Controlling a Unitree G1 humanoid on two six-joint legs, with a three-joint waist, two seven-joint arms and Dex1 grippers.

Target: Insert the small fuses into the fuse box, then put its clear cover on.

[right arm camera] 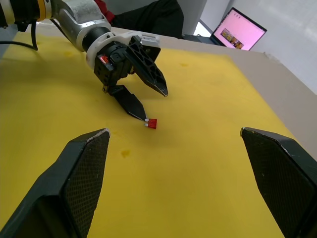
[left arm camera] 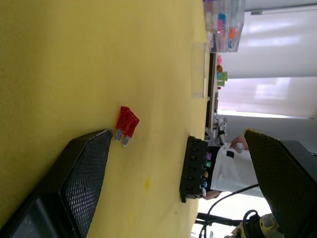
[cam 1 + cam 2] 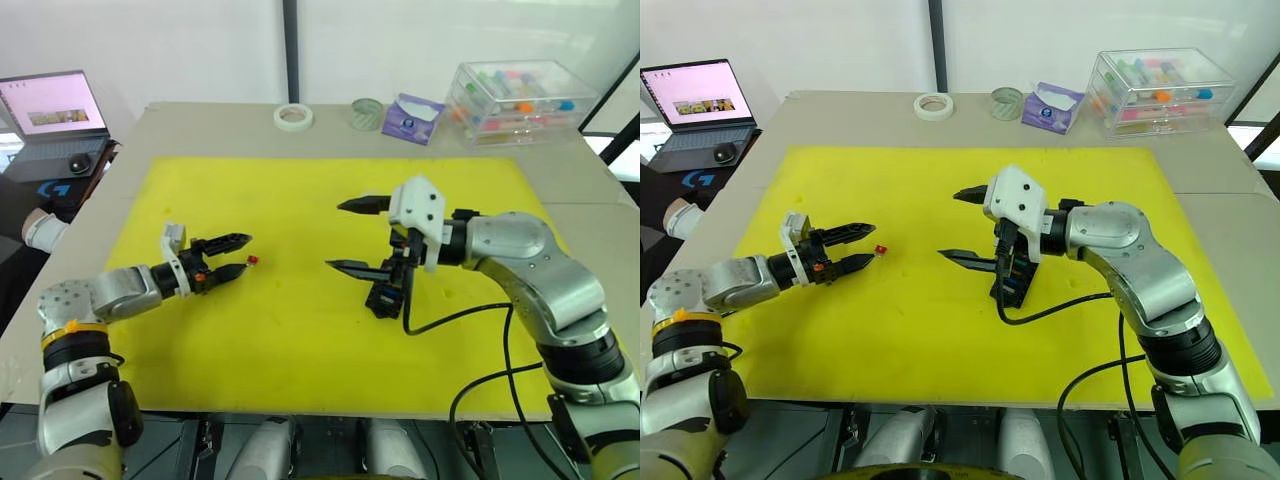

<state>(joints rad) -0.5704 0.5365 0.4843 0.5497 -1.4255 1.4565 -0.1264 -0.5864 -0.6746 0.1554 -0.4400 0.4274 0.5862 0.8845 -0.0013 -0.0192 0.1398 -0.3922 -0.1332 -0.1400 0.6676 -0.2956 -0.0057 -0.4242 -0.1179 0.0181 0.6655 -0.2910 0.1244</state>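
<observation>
One red small fuse lies flat on the yellow mat. My left gripper is open, low over the mat, with its fingertips just left of the fuse and nothing between them. The black fuse box stands mid-mat, partly hidden behind my right gripper, which is wide open and empty above it. In the left wrist view the fuse box holds several coloured fuses, and the clear cover lies on the mat beyond it. The right wrist view shows the red fuse by the left gripper.
A large clear storage case stands at the back right. Beside it along the table's far edge are a purple tissue pack, a glass jar and a tape roll. At far left are a laptop and a person's sleeve.
</observation>
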